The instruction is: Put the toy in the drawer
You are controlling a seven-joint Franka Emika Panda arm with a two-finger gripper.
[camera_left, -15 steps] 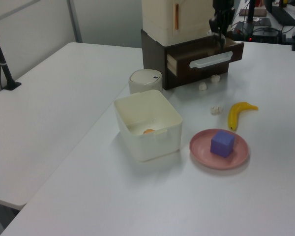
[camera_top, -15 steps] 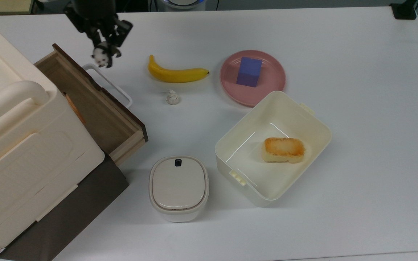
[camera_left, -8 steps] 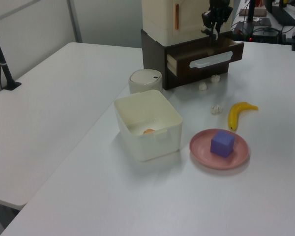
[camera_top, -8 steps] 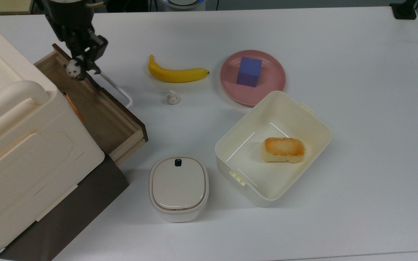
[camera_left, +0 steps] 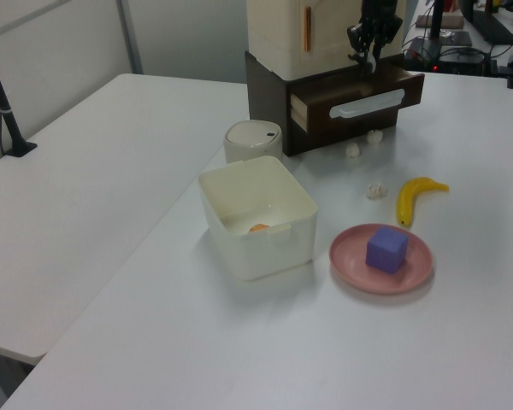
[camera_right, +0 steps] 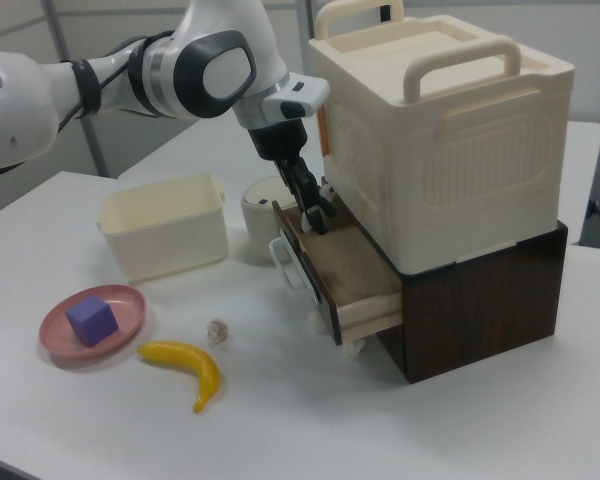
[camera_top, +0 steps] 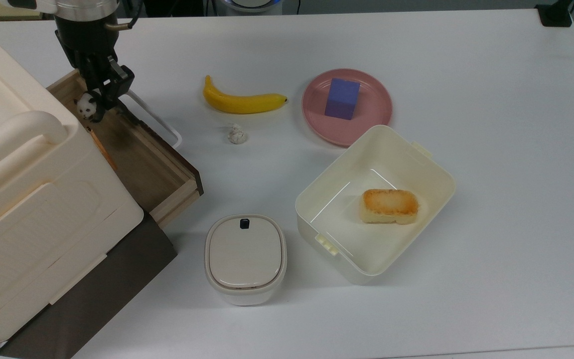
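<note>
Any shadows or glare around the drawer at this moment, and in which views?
Top view: the gripper, shut on the toy, throws a soft dark shadow on the drawer floor beside it. Right view: the cream box on top shades the drawer's inner end. Left view: even light on the table, no harsh glare.

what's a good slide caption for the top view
Gripper holds the panda toy over the open drawer, beside the banana and plated blue cube.
</note>
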